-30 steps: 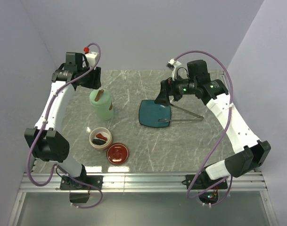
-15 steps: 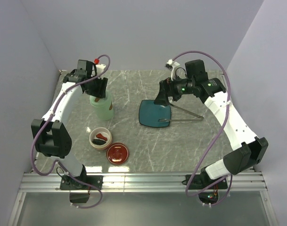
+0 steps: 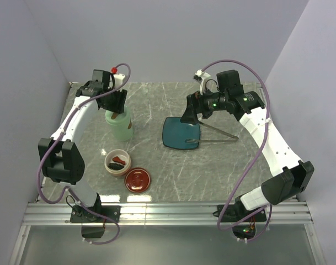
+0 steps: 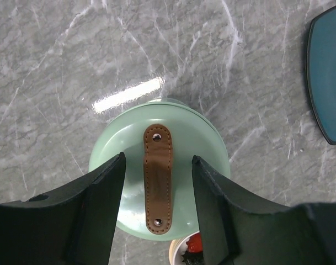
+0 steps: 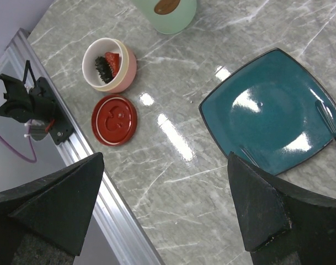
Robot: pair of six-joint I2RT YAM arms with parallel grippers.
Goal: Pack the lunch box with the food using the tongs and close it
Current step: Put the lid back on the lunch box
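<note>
Dark-red round lid point(image 3: 137, 180) is recorded nearest the arm bases, lying flat on the grey marble table point(image 3: 173, 171) just beside the shallow cream bowl point(image 5: 128, 74) and not on it. The bowl stands uncovered, with a red piece and a dark piece of food point(image 5: 108, 63) inside. Farther back on the left, the tall mint-green cylindrical pot point(image 3: 121, 130) is seen with its flat round mint-green lid point(image 4: 190, 143) seated on top; its contents cannot be seen. The left gripper point(image 4: 158, 165) is held over that lid with its fingers partly spread, one on each side of the brown leather strap point(image 4: 158, 187). Nothing is clasped, and contact with the lid cannot be confirmed. To the right, the dark teal square plate point(image 3: 179, 132) is bare of food. The long slim silver metal tongs point(image 3: 220, 130) lie unheld, tips resting on the plate's right side and joined end out on the table. The right gripper point(image 5: 165, 156) hangs above the plate's far edge with its fingers fully spread and empty. Progress is judged late: no loose food is visible, so packing appears finished and the pot appears shut. Left to do, as far as can be shown: the dark-red lid is to be placed on the bowl.
</note>
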